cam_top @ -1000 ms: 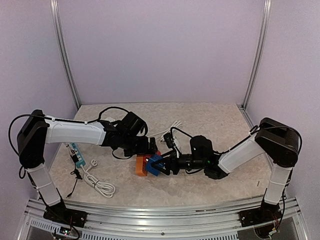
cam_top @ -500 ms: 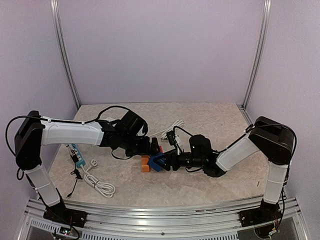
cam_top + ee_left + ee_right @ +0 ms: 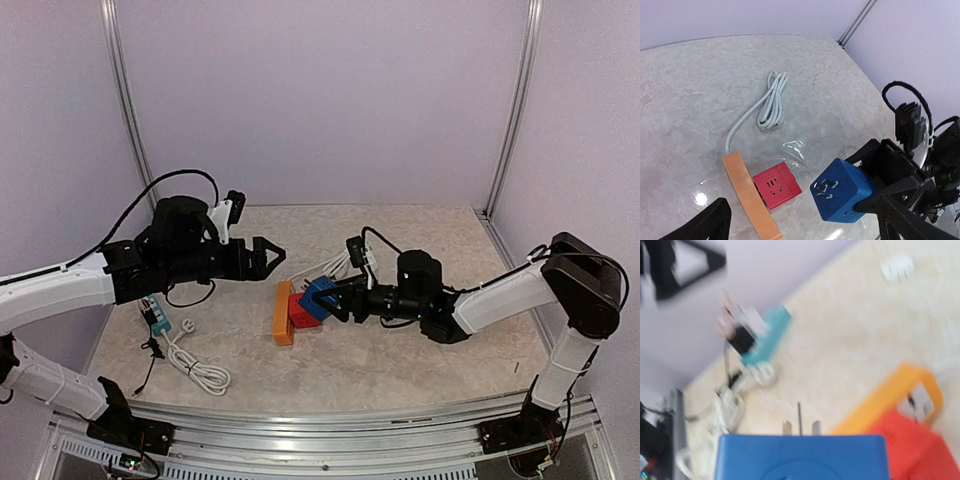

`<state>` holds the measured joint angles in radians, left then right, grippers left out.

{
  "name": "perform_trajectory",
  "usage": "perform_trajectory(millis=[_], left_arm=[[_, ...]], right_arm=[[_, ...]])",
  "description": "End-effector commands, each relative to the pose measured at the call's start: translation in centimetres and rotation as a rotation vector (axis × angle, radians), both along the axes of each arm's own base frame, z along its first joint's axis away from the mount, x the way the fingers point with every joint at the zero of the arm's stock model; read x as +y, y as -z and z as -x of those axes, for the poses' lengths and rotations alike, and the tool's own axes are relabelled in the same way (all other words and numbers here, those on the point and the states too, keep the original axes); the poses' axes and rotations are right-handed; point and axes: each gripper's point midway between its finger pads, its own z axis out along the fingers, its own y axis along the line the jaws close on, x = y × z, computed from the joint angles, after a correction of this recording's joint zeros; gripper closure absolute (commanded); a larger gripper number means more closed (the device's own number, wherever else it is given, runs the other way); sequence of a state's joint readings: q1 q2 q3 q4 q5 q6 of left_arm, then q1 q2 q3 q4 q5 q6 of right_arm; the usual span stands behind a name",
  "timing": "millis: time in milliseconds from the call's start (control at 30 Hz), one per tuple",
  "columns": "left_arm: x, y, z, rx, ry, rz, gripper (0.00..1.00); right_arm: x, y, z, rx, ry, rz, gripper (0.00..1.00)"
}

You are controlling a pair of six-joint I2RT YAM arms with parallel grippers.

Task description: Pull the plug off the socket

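The blue cube plug [image 3: 318,297] is clear of the red cube socket [image 3: 300,317], its metal prongs [image 3: 829,186] bare. My right gripper [image 3: 334,298] is shut on the plug and holds it just above and right of the socket. The socket lies on the table against an orange strip [image 3: 284,313]. In the left wrist view the plug [image 3: 842,190] hangs right of the socket [image 3: 776,184]. My left gripper [image 3: 268,257] is open and empty, raised above the table left of the socket. In the right wrist view the plug [image 3: 800,457] hides my fingers.
A coiled white cable [image 3: 771,100] runs from the orange strip [image 3: 747,192] toward the back. A teal power strip [image 3: 155,308] and a loose white cord [image 3: 195,365] lie at the left. A small white plug [image 3: 897,265] lies farther off.
My left gripper has risen up and left. My right gripper has pulled the blue plug up and right, off the red socket.
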<state>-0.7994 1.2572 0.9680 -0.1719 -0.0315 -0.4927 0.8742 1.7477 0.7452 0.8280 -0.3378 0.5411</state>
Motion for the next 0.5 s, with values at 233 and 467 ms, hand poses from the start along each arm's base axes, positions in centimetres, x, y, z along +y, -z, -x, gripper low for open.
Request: perform_trajectory(millis=[233,467], left_arm=[[-3.3,0.6,6.7,-0.393,0.295,-0.226,0.01],[-5.7,1.1,7.7,-0.552,0.358,-0.281,0.01]], right_arm=[[-0.6,-7.8,0.7,0.031,-0.013,-0.226,1.0],[-0.6,-8.7,1.3,0.095,-0.034,-0.317,1.0]])
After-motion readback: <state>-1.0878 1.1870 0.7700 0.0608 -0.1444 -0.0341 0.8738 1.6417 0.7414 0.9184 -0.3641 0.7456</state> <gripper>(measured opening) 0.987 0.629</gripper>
